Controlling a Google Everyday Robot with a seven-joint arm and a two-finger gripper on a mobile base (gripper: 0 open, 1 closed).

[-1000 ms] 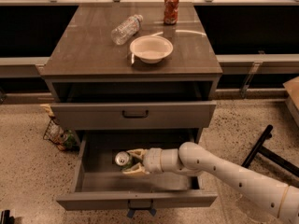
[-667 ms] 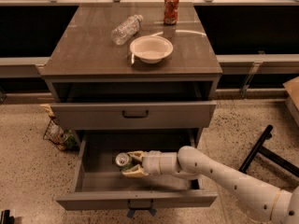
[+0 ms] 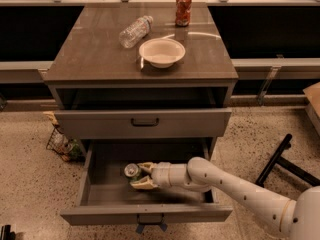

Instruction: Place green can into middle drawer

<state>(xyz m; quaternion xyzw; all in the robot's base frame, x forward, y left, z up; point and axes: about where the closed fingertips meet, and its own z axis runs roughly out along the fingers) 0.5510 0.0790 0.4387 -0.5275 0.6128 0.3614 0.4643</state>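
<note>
The green can (image 3: 131, 171) lies tilted inside the open middle drawer (image 3: 100, 194), with its silver top facing up and to the left. My gripper (image 3: 142, 176) reaches into the drawer from the right. Its pale fingers (image 3: 146, 167) stand above and below the can's body, open, low over the drawer floor, left of centre. The drawer's front panel (image 3: 146, 215) has a small dark handle with a bluish tag below it.
The closed grey drawer front with a black handle (image 3: 145, 122) sits above the open drawer. On the cabinet top are a white bowl (image 3: 161, 52), a clear plastic bottle (image 3: 135, 31) and a red-orange can (image 3: 183, 9). A wire basket (image 3: 62, 144) stands at the left and black chair legs (image 3: 285, 159) at the right.
My forearm has shifted slightly left and lower. The gripper and the can stay at almost the same spot in the drawer.
</note>
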